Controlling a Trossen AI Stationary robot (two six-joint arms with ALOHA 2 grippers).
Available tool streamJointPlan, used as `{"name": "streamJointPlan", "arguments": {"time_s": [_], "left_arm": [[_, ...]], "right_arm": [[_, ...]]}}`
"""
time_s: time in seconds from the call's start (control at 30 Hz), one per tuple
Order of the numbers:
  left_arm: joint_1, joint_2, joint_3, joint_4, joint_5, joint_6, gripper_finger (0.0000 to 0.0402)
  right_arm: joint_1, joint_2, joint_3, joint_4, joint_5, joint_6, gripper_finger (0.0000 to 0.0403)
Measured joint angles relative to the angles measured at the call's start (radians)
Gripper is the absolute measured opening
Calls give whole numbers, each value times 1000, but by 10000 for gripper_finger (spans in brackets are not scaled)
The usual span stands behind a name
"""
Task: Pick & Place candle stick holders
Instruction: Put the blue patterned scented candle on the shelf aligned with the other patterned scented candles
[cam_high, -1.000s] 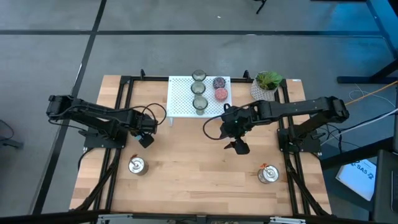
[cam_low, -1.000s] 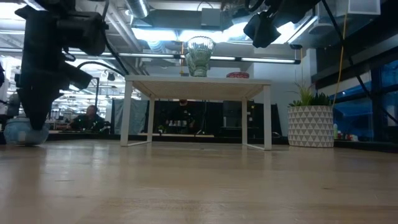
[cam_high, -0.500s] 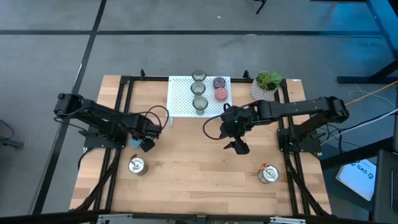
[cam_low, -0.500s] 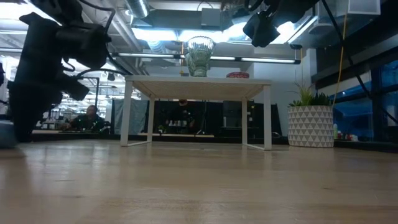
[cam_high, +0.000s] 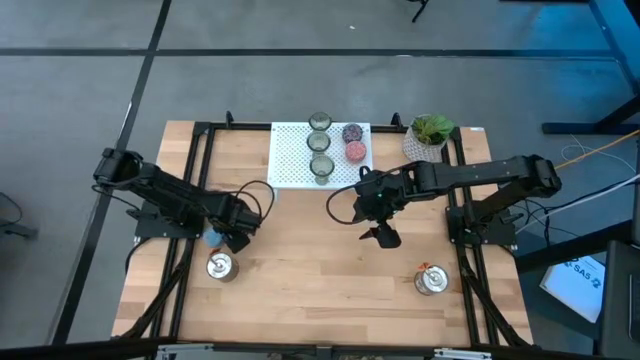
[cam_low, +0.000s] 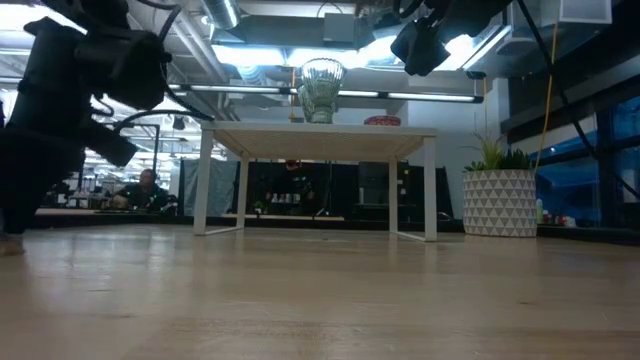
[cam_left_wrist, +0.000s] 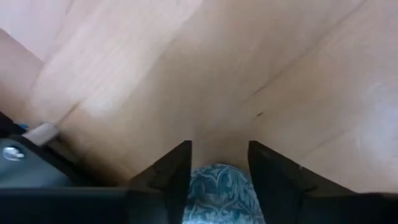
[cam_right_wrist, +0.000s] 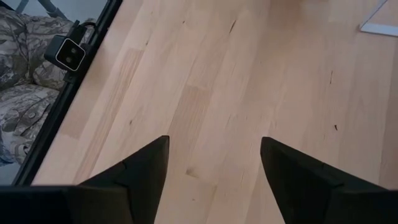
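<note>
A blue patterned candle stick holder (cam_left_wrist: 217, 194) sits between the fingers of my left gripper (cam_left_wrist: 219, 147), which points straight down at the table's left side (cam_high: 233, 238) and is closing on it. My right gripper (cam_high: 382, 236) hangs open above the table's middle with nothing between its fingers (cam_right_wrist: 214, 149). Two shiny silver holders (cam_high: 220, 266) (cam_high: 430, 281) stand near the front edge. On the white rack (cam_high: 290, 160) stand three olive-clear glass holders (cam_high: 320, 145), a purple one (cam_high: 352, 132) and a pink one (cam_high: 355, 151). My left gripper is closing its two fingers on the blue holder, one on each side of the round wall (cam_left_wrist: 194, 186). The fingers come from above, pointing down. The arm hides the holder's base in the low view, so whether it rests on the table cannot be told.
A white pot with a green plant (cam_high: 430, 136) stands at the far right, beside the rack. Black frame rails (cam_high: 190, 190) run along both sides of the table. Bare wood (cam_high: 320, 270) lies between the two silver holders.
My left gripper has gone down and toward the table's near edge, onto the blue holder. In the low view the arm now stands in front of the holder, which showed beneath it a second ago.
</note>
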Motion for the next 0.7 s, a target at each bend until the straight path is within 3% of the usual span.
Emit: {"name": "streamJointPlan", "arguments": {"time_s": [0.17, 0.3, 0.43, 0.53, 0.63, 0.7], "left_arm": [[19, -17, 73, -68, -84, 37, 114], [35, -41, 162, -214, -107, 56, 105], [26, -75, 256, -386, -2, 95, 67], [-17, -113, 268, -407, 127, 118, 16], [-81, -124, 258, -443, 226, 87, 4], [-122, -125, 241, -472, 237, 42, 2]], "right_arm": [[0, 0, 0, 5, 0, 0, 257], [0, 0, 0, 3, 0, 0, 257], [0, 0, 0, -24, 0, -24, 257], [-1, 0, 0, -69, 6, -87, 257], [-1, 0, 0, -98, 31, -135, 257], [-1, 0, 1, -103, 32, -153, 257]]}}
